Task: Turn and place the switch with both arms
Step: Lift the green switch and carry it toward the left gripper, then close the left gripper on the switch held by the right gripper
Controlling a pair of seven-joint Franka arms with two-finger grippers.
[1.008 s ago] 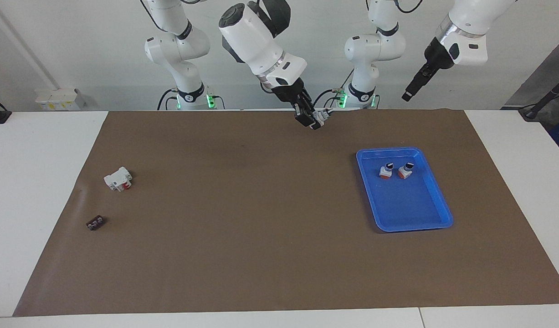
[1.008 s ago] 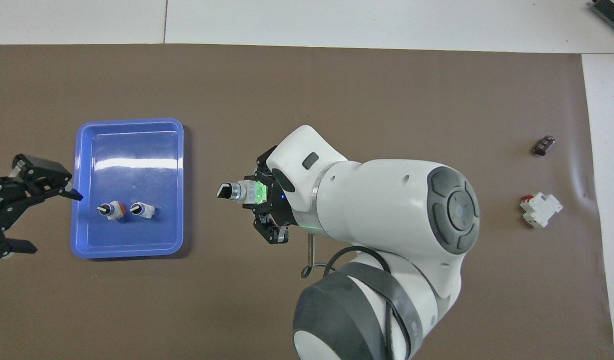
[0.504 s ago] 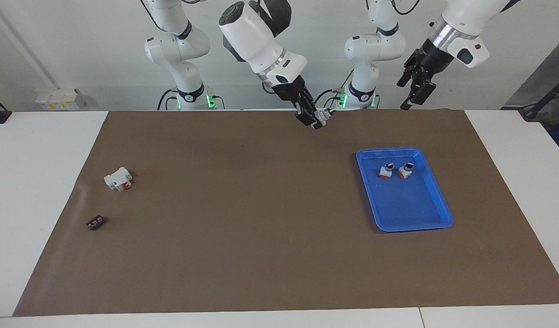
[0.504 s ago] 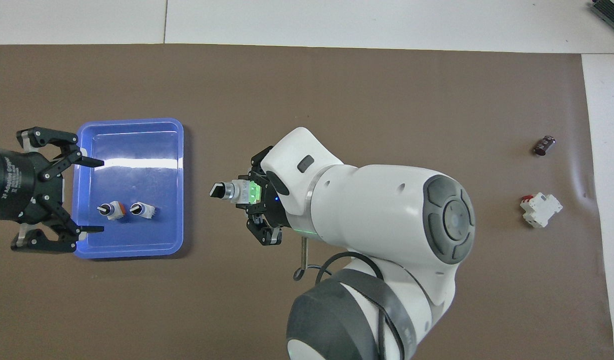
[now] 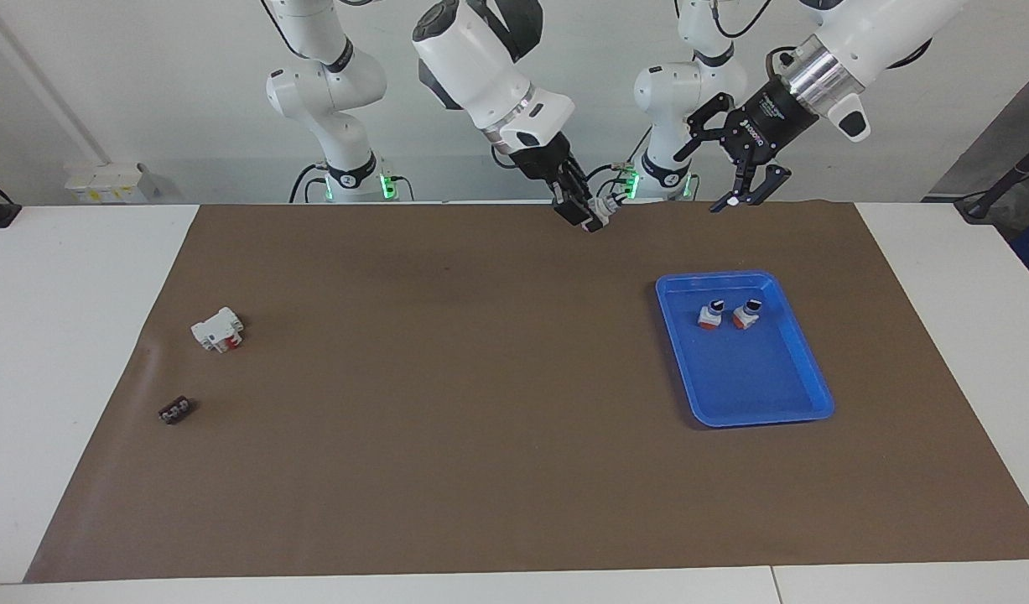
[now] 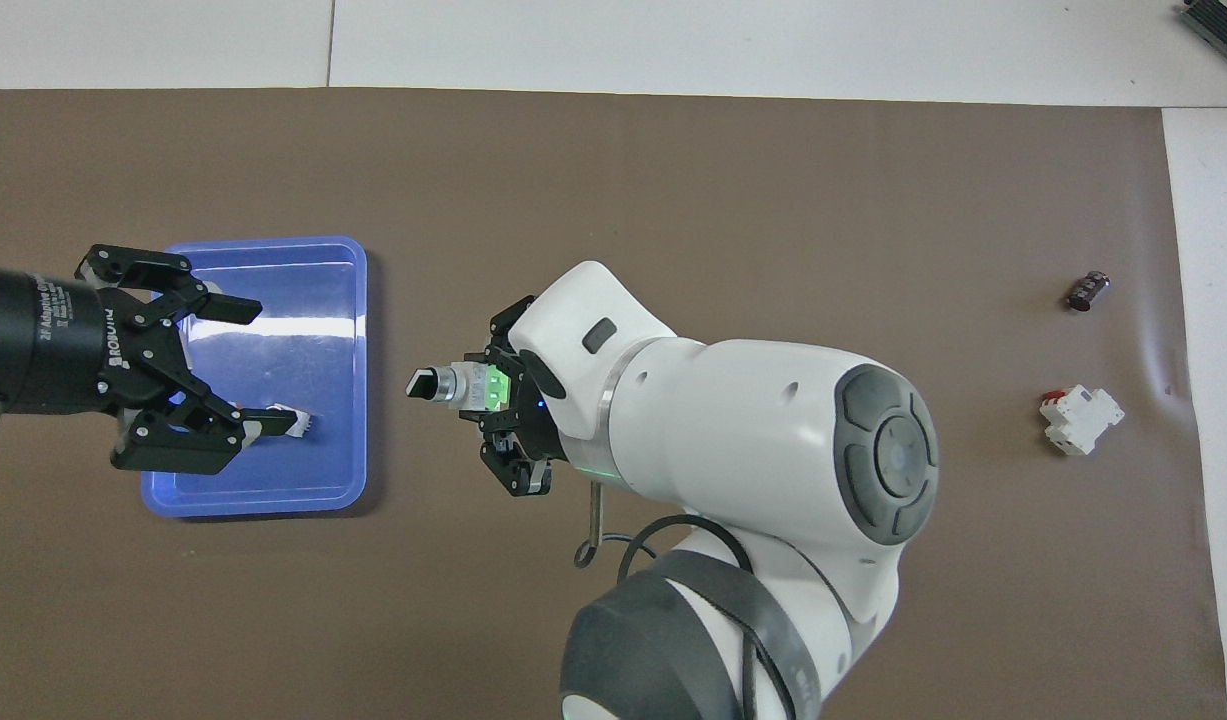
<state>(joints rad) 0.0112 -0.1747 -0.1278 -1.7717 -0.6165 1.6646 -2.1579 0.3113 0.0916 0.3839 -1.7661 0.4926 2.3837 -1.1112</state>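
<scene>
1. The right gripper [image 6: 493, 400] is clenched on the switch [image 6: 463, 384], held in the air over the mat between the blue tray [image 6: 348, 300] and the middle of the table.
2. The switch lies level, long axis along the table, black knob pointing at the tray.
3. The left gripper [image 6: 218, 375] hangs over the tray, fingers spread, facing the knob.
4. Judgement: the knob end is free for the left gripper to take.

I see the switch [image 6: 468, 385]: green base, grey body, black knob. Tray [image 5: 782, 401] blue. Surface [image 5: 447, 436] covered brown. Block [image 5: 217, 330] white and red.
</scene>
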